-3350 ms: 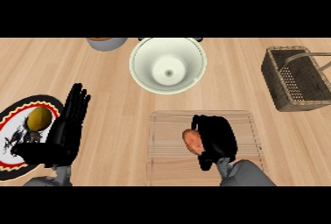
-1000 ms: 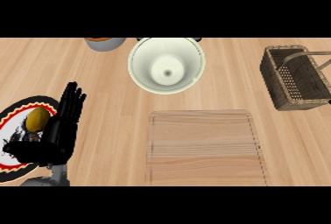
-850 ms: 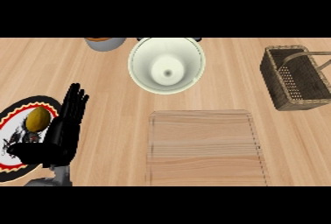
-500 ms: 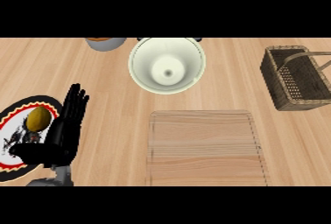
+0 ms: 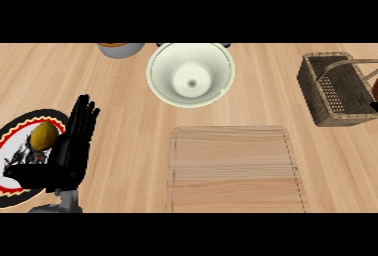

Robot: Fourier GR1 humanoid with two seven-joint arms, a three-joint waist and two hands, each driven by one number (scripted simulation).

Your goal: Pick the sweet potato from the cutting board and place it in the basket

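The wooden cutting board [image 5: 235, 169] lies at the centre front with nothing on it. No sweet potato shows anywhere on the counter. The wicker basket [image 5: 319, 90] stands at the right, its handle arching over it. A dark and brownish sliver [image 5: 374, 104] cuts in at the right edge beside the basket; it looks like part of my right hand, too little of it to read. My left hand [image 5: 66, 150] rests open at the lower left, fingers straight and pointing up.
A white bowl [image 5: 190, 75] stands behind the board. A grey bowl [image 5: 120, 48] sits at the top left. A black and red rimmed plate [image 5: 16, 131] at the left holds a yellow item [image 5: 43, 136], partly under my left hand.
3.4 s ago my right hand was curled on the sweet potato on the board. Both have left the board. Over the last second a dark sliver, likely my right hand, has come into view at the right edge.
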